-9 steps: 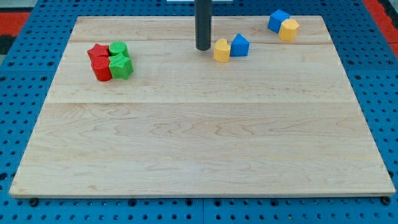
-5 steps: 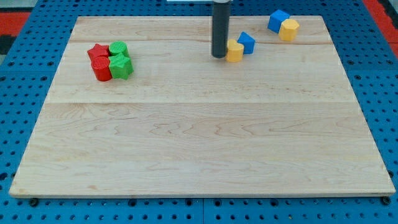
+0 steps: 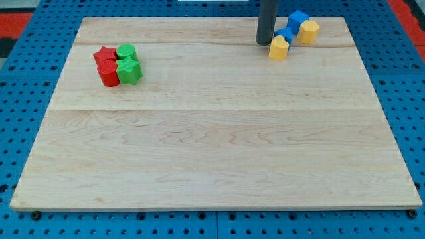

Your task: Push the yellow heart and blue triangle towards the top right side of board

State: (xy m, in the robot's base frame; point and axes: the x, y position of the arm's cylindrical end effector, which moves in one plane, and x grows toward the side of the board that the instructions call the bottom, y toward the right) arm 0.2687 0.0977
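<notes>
Eight blocks sit on the surface [image 3: 212, 146]: two yellow, two blue, two red, two green. My tip [image 3: 265, 43] rests at the view's top right, just left of the yellow heart [image 3: 278, 48], touching or nearly so. The blue triangle [image 3: 285, 34] is partly hidden behind the heart and the rod. A blue cube [image 3: 297, 20] and a yellow block [image 3: 308, 31] sit together just beyond. At top left cluster a red star [image 3: 103, 56], a red block [image 3: 109, 74], a green block [image 3: 125, 52] and a green star [image 3: 130, 70]. The arm carries no fingers, only the rod.

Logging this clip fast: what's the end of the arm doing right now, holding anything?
No gripper: my tip holds nothing, sitting just left of the yellow heart and the blue triangle.
</notes>
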